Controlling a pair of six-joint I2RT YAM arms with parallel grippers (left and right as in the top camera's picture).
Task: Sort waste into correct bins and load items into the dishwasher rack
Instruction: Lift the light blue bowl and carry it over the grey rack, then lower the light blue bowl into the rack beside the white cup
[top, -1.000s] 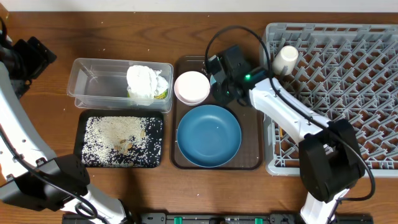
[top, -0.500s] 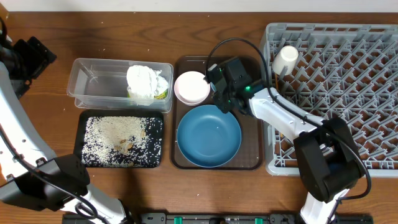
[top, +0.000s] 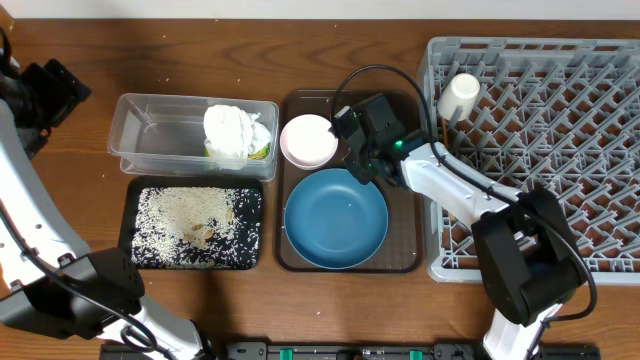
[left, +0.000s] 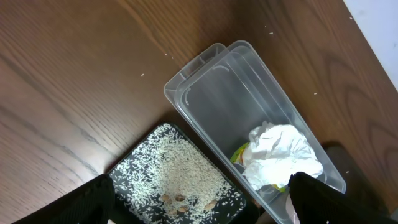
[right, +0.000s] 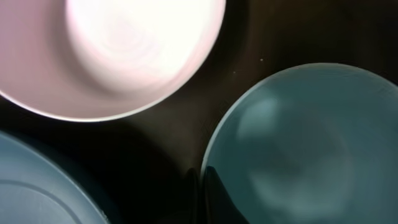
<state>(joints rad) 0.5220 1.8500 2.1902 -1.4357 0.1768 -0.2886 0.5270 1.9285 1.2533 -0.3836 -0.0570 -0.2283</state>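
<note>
Right gripper (top: 357, 156) was down over the brown serving tray (top: 405, 215) at frame centre, in the gap between the pinkish-white bowl (top: 308, 140) and the dark-blue plate (top: 335, 218). Its jaws were fully closed. In the right wrist view the closed tips sat at bottom centre, right against the left rim of the small light-blue dish (right: 298, 143). Couldn't tell whether the rim was actually pinched. In that view the bowl filled the upper left and the plate edge showed lower left. From overhead the dish was hidden under the arm.

Left gripper (left: 200, 193) was parked high over the table (top: 200, 60) at the far upper left, well apart from everything. Jaws were wide apart with nothing between them, and both fingers (left: 87, 202) showed at the bottom corners of the left wrist view.

Clear tub (top: 150, 135) sat left of the serving tray. Crumpled white napkins (top: 235, 128) lay in its right end, with the yellow-green wrapper (top: 262, 152) under their edge. The rest of the tub was bare.

Black tray (top: 128, 225) sat just below the tub, covered in rice grains (top: 190, 220) with a few brownish bits mixed in.

Grey rack (top: 560, 150) filled the right side. The cream cup (top: 460, 95) was in its upper left corner.
</note>
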